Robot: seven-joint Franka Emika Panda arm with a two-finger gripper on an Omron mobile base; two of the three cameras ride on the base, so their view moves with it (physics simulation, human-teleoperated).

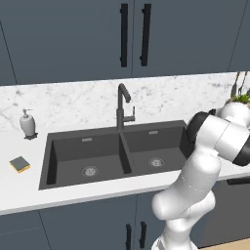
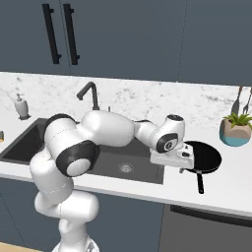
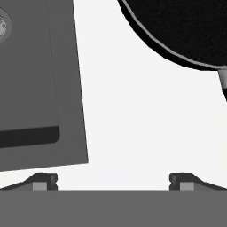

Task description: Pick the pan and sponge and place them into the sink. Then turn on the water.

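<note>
The black round pan (image 2: 205, 156) lies on the white counter to the right of the sink, its short handle (image 2: 200, 184) pointing toward the front edge. My gripper (image 2: 172, 166) hovers over the counter strip between the sink and the pan, just left of the pan's rim. In the hand view the gripper (image 3: 113, 181) is open, with bare counter between its fingertips (image 3: 44, 181); the pan (image 3: 177, 26) is at the top right and the sink (image 3: 35, 88) at the left. The sponge (image 1: 19, 164) sits on the counter left of the dark double sink (image 1: 128, 155).
A dark gooseneck faucet (image 1: 122, 105) stands behind the sink divider, with no stream from it. A white soap dispenser (image 1: 28, 123) is at the back left. A potted plant (image 2: 236, 129) and hanging utensils (image 2: 241, 101) are at the far right, behind the pan.
</note>
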